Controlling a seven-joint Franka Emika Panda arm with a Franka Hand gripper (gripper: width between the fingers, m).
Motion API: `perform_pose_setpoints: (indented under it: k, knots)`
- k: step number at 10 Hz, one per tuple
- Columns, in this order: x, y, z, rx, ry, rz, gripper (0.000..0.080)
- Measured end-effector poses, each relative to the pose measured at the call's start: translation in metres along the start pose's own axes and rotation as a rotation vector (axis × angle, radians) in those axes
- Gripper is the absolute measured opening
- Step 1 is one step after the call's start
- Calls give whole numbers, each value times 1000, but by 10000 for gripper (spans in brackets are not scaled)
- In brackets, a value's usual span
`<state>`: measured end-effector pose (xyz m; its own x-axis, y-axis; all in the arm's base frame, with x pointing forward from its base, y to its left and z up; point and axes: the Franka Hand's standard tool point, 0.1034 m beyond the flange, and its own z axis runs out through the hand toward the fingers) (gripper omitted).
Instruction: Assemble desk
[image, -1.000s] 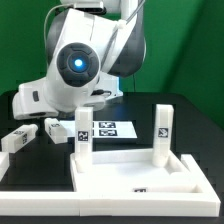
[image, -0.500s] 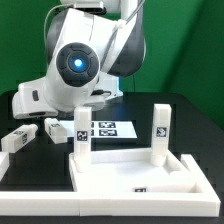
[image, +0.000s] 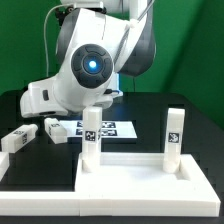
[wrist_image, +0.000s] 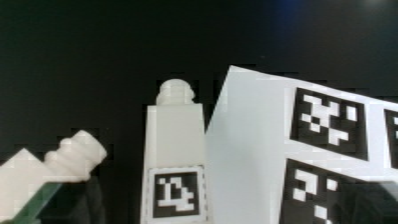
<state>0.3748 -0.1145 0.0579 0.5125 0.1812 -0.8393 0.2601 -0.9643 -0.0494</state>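
The white desk top (image: 140, 180), a tray with a raised rim, lies at the front. Two tagged white legs stand upright in it, one at the back left (image: 90, 135) and one at the back right (image: 175, 135). Two loose legs (image: 20, 138) (image: 55, 130) lie on the black table at the exterior view's left. The arm (image: 92, 65) hangs over them, and its bulk hides the fingers. The wrist view looks down on a lying leg (wrist_image: 173, 150) with its tag toward the camera and a second leg (wrist_image: 54, 165) beside it. Both open fingers show at the bottom edge there, and nothing is held.
The marker board (image: 108, 128) lies flat behind the tray, close to the nearer loose leg; it also fills one side of the wrist view as the marker board (wrist_image: 311, 130). The black table carries on beyond its far edge.
The tray with its two upright legs has shifted toward the exterior view's right. The arm's head has swung the same way. The loose legs have stayed put.
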Motion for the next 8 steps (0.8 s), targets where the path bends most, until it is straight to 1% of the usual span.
perform_pose_setpoints:
  k: [3,4,7,8]
  knots:
    - [-10,0,6,14,-5,-10,649]
    - [-11,2,9,18,-6,-17,649]
    - [-4,12,22,25,-6,-19,649]
    - [0,13,24,23,-12,-19,649]
